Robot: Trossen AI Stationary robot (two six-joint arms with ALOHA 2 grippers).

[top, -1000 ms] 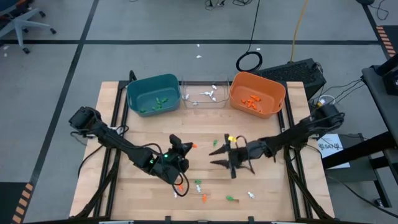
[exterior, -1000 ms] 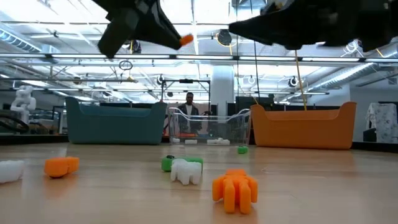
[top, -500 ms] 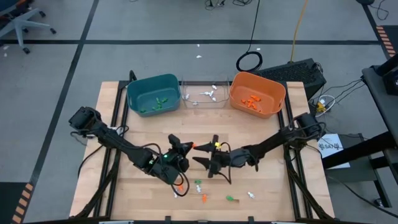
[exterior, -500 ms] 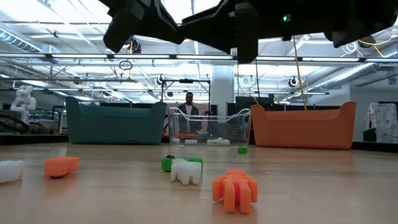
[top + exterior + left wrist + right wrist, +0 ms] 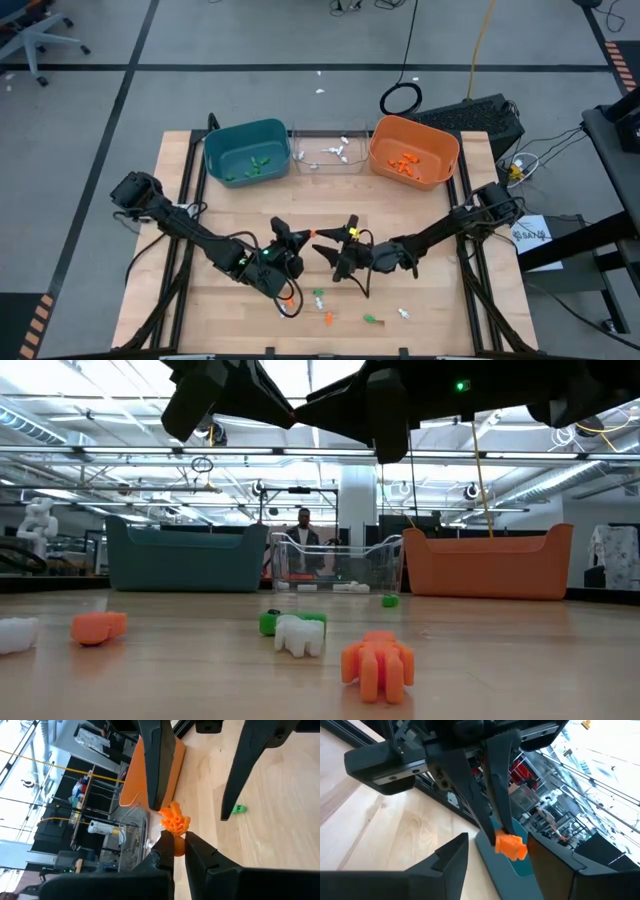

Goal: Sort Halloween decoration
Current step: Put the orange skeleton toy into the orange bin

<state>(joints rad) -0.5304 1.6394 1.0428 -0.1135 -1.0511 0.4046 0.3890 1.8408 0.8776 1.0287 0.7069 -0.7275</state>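
Note:
My left gripper (image 5: 300, 238) is shut on a small orange trinket (image 5: 175, 820) above the middle of the table. The trinket also shows in the right wrist view (image 5: 510, 845). My right gripper (image 5: 330, 242) is open, and its two fingers (image 5: 155, 765) stand on either side of that trinket. Whether one of them touches it, I cannot tell. In the low view both grippers (image 5: 225, 390) (image 5: 370, 405) hang at the top, and the right one hides the trinket. Loose trinkets lie on the table: orange (image 5: 378, 665), white (image 5: 300, 635), green (image 5: 268, 623). My left gripper pinches the orange trinket by one end (image 5: 176, 845) between its two fingertips (image 5: 165, 851). The rest of the trinket sticks out beyond the fingertips toward the table's right. It is lifted clear of the table.
A teal bin (image 5: 247, 150), a clear bin (image 5: 328, 165) and an orange bin (image 5: 413, 150) stand in a row at the far edge, each with a few trinkets inside. More trinkets lie near the front edge (image 5: 327, 320) (image 5: 371, 320) (image 5: 404, 313). A person (image 5: 304, 530) stands far behind the table.
My right gripper has gone toward the table's left, to my left gripper, and now stands open around the orange trinket held there. It now hides the trinket in the low view.

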